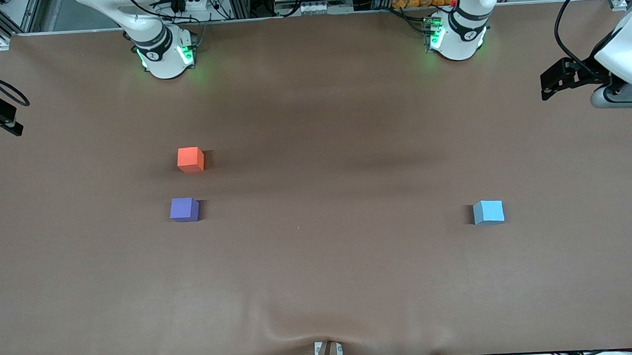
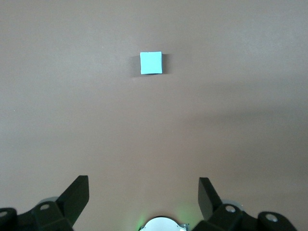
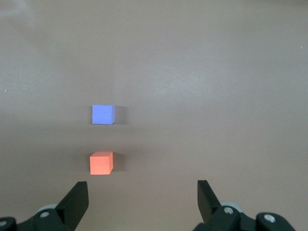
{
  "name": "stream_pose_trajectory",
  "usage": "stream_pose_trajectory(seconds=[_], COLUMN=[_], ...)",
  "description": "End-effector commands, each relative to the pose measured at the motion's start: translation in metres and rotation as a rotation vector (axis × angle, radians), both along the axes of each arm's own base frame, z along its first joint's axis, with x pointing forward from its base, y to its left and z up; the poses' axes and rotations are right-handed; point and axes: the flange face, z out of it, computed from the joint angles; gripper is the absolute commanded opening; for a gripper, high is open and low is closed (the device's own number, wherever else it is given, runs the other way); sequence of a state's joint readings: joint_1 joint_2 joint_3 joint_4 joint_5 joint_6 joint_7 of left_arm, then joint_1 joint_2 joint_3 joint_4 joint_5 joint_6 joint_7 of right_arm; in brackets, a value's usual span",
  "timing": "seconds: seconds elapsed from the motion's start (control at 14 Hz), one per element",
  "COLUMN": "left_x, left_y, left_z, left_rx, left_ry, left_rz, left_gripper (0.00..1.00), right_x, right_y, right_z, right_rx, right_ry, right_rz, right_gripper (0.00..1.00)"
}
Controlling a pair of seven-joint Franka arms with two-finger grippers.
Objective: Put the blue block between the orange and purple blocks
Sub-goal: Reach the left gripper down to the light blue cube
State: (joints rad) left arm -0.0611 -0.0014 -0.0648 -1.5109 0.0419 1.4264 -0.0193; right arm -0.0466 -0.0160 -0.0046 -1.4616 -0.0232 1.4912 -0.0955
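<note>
Blue block (image 1: 488,212) is seen near the left arm's counter edge; it looks light and firm, best pinched on two flat sides. Left hand (image 2: 143,192) and right hand (image 3: 142,195) are held wide open, empty.

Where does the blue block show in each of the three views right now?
Front view: blue block alone toward the left arm's end of the table.
Left wrist view: blue block on bare brown cloth, ahead of the open left gripper.
Right wrist view: not in it.
Shared landmark: the brown cloth.
</note>
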Motion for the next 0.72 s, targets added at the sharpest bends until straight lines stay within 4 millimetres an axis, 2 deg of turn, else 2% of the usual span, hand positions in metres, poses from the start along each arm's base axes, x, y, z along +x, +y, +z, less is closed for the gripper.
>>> stream_pose_trajectory(seconds=[0.0, 0.29, 0.64], left_x=[0.000, 0.005, 0.037], left_y=[-0.001, -0.005, -0.016], left_z=[0.004, -0.003, -0.050], left_rx=[-0.016, -0.011, -0.007], left_ry=[0.015, 0.025, 0.100], left_rz=[-0.018, -0.017, -0.032], left_gripper=[1.00, 1.00, 1.00], right_x=[0.001, 0.001, 0.001], right_y=[-0.001, 0.000, -0.001], right_z=[0.002, 0.001, 0.002], right_rx=[-0.002, 0.000, 0.000], right_ry=[0.003, 0.004, 0.003], right_rz=[0.008, 0.006, 0.005], right_gripper=[1.00, 1.00, 1.00])
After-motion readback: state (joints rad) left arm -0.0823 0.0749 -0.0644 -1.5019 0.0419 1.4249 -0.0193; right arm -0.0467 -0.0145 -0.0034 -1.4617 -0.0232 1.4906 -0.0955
